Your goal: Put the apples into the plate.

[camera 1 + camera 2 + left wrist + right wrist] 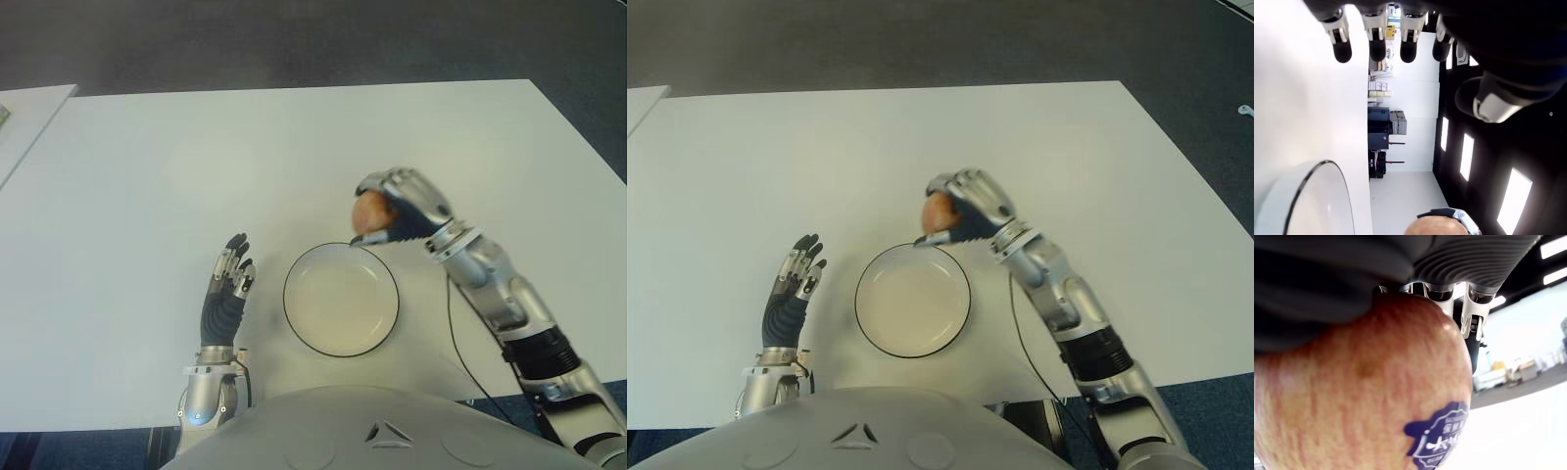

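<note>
Just beyond the plate [296,323] rim, the right hand [404,204] grips 1 apple [370,211]; the carry needs lowering over the bowl. Beside the plate, the left hand [227,284] shows fingers spread, empty.

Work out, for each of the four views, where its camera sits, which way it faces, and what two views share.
Left eye view: head, facing down at white table; both arms, torso show.
Right eye view: same, slightly offset; right hand holds apple by plate far rim.
Left wrist view: along open left hand across the table.
Right wrist view: close on the gripped apple.
Shared: plate appears in both eye views and left wrist view.
</note>
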